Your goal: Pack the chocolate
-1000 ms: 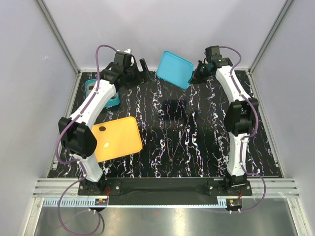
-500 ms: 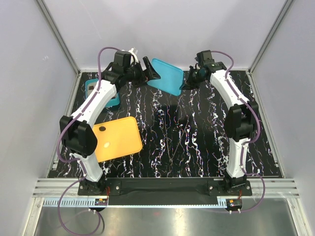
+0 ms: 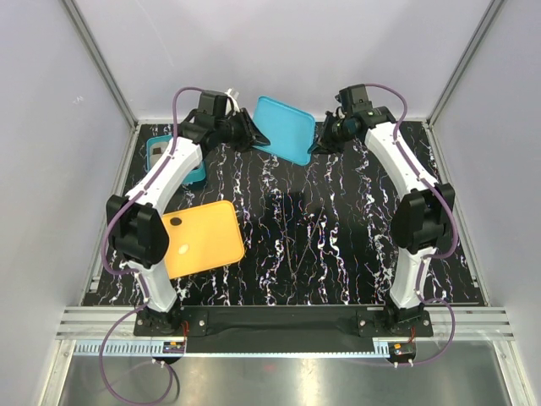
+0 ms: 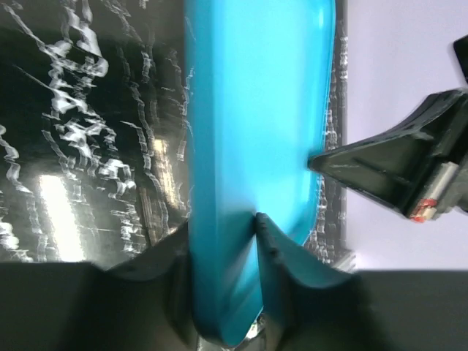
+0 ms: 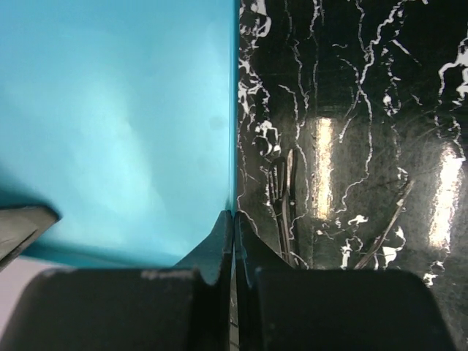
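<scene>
My left tool (image 3: 250, 134) was clamped on the teal lid (image 3: 284, 128), one finger (image 4: 167, 272) on each face of the near edge, so the lid stood on edge between them in my left wrist view. My right tool (image 3: 320, 140) was closed tight on the opposite rim of the same lid, its two fingertips meeting right at the lid's edge with no gap showing. Between the two tools the lid hung tilted above the counter (image 3: 338, 245), well beyond the orange tray (image 3: 207, 245) and off to the tray's right.

One dark brown piece of chocolate (image 3: 176, 222) lay on the orange tray, close to its far left corner. I saw one other piece, a pale one, on the tray.

The teal box (image 3: 155, 151) sat beyond the tray's far left corner, mostly covered by my left arm. I could not tell what lay in its compartments.
</scene>
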Robot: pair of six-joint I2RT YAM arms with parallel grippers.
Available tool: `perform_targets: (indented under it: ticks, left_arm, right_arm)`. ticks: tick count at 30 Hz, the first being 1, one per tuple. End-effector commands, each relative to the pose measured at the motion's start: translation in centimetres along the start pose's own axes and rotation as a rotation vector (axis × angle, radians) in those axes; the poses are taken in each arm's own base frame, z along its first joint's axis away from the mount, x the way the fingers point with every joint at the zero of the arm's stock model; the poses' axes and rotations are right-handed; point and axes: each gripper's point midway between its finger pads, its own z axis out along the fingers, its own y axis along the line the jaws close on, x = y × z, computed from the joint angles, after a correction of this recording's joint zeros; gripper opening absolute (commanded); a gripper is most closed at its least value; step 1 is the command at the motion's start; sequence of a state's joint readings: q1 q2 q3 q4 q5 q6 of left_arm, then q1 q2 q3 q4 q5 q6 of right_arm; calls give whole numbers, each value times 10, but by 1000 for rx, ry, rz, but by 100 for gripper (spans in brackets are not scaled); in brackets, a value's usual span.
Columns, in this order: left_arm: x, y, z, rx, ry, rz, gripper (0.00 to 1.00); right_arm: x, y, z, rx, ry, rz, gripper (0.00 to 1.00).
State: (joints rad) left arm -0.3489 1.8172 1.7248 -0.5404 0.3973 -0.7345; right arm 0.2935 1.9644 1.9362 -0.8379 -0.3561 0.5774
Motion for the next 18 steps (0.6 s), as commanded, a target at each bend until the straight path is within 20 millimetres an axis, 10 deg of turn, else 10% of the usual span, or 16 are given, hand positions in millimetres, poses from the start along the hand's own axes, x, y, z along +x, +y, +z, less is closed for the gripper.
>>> perform_targets:
  ticks: [1, 8, 18]
  left_arm:
    - [-7, -30, -17, 110, -1, -12, 19]
    - [4, -41, -26, 151, 57, -108, 0]
    - [-8, -21, -55, 42, 52, -244, 0]
  right_arm:
    - [-5, 24, -25, -52, -51, -76, 2]
    - [-9, -1, -38, 165, -75, -273, 42]
    - [34, 75, -44, 168, -212, -825, 76]
